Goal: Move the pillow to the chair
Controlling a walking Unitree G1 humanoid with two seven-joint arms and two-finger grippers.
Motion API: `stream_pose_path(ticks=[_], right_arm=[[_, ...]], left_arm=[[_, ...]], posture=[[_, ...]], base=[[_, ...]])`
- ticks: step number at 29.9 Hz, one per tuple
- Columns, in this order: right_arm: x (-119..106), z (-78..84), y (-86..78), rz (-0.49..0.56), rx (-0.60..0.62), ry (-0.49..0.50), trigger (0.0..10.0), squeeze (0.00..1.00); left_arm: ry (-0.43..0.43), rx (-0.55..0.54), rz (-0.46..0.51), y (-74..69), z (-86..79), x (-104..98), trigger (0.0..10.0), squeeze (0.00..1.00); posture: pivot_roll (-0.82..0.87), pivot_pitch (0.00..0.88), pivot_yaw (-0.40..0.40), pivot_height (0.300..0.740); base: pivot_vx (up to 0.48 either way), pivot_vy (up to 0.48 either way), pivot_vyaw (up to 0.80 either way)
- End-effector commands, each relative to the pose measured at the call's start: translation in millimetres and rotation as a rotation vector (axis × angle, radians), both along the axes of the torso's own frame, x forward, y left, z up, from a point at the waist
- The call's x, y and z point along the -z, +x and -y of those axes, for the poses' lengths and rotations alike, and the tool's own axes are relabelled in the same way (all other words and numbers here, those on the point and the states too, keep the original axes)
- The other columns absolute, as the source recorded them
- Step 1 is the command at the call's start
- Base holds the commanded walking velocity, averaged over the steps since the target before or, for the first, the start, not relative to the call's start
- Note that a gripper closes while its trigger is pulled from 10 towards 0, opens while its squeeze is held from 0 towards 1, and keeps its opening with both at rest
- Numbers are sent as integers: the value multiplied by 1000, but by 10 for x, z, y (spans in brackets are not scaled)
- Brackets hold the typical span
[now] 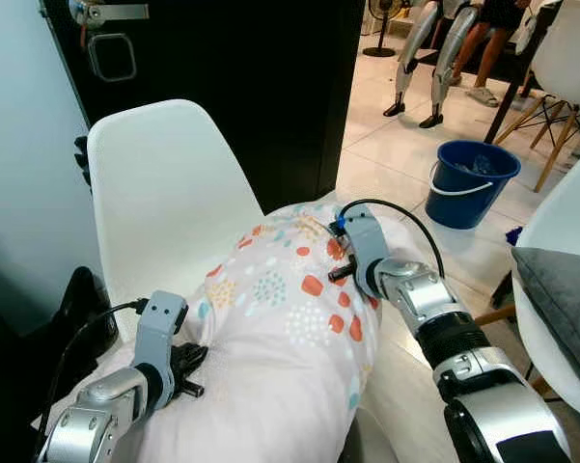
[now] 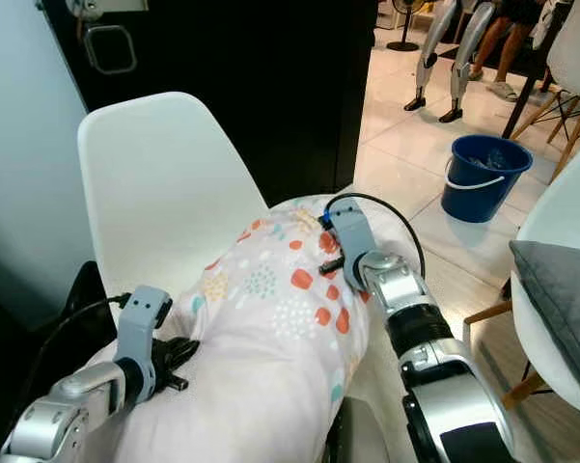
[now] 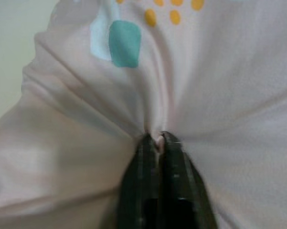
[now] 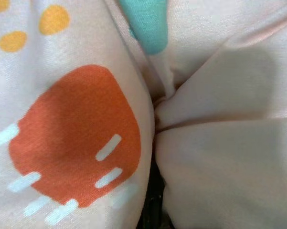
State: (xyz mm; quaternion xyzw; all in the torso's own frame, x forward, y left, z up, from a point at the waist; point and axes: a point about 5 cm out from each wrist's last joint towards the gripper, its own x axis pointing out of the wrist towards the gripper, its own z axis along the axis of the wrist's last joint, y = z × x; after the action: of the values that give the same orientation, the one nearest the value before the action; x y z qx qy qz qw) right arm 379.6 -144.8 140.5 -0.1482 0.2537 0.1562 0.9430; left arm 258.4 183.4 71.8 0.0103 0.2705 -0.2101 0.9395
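Left claw point(image 3: 155, 143), nearest, pinches a fold of the soft, light pillow point(image 1: 280, 328), pale pink with coloured dots, resting against the white chair point(image 1: 164, 193), while the right claw point(image 1: 343, 256) presses its far side, fingers buried, grip indeterminate; bunched fabric offers purchase.

Right gripper point(image 1: 340, 253) fingertips are buried in the pillow point(image 1: 280, 328) fabric. Folds bulge close around them, concealing finger spacing.

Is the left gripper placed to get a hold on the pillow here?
Yes, it seems so: the left gripper is already shut on a pinch of the pillow fabric, with nothing between them.
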Motion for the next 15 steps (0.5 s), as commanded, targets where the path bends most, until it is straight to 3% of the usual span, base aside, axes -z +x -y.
stream_pose_path(ticks=[1,3,5,6,8,9,10,11,12,13,15], right_arm=[[-18,-71,-7,2,-23,30,10000,0],[-23,-76,-6,6,-22,34,10000,0],[-27,-97,-7,11,-22,46,10000,0],[-27,-97,-7,11,-22,46,10000,0],[-32,-114,-13,17,-19,72,10000,0],[-32,-114,-13,17,-19,72,10000,0],[-46,-112,-16,26,-11,99,10000,0],[-60,-101,-14,37,-3,113,10000,0],[-60,-101,-14,37,-3,113,10000,0],[-79,-80,-16,48,7,128,10000,0],[-84,-71,-20,51,11,133,10000,0]], left_arm=[[51,-4,-121,-121,-62,213,0,0],[84,-26,-114,-104,-114,207,0,0],[138,-107,-5,40,-234,47,0,0],[138,-107,-5,40,-234,47,0,0],[226,-196,136,196,-378,-185,0,0],[226,-196,136,196,-378,-185,0,0],[312,-277,282,334,-521,-476,0,0],[337,-292,335,388,-564,-622,0,0],[337,-292,335,388,-564,-622,0,0],[351,-304,405,464,-604,-846,0,0],[353,-311,434,494,-617,-942,0,0]], posture=[[-10,28,-53,490],[-6,30,-53,490],[-1,34,-50,490],[-1,34,-50,490],[-1,36,-48,490],[-1,36,-48,490],[-2,36,-44,490],[-2,34,-41,490],[-2,34,-41,490],[-5,35,-35,490],[-5,35,-35,490]], base=[[0,0,0],[0,0,0],[0,0,0],[0,0,0],[0,0,0],[0,0,0],[0,0,0],[0,0,0],[0,0,0],[0,0,0],[0,0,0]])
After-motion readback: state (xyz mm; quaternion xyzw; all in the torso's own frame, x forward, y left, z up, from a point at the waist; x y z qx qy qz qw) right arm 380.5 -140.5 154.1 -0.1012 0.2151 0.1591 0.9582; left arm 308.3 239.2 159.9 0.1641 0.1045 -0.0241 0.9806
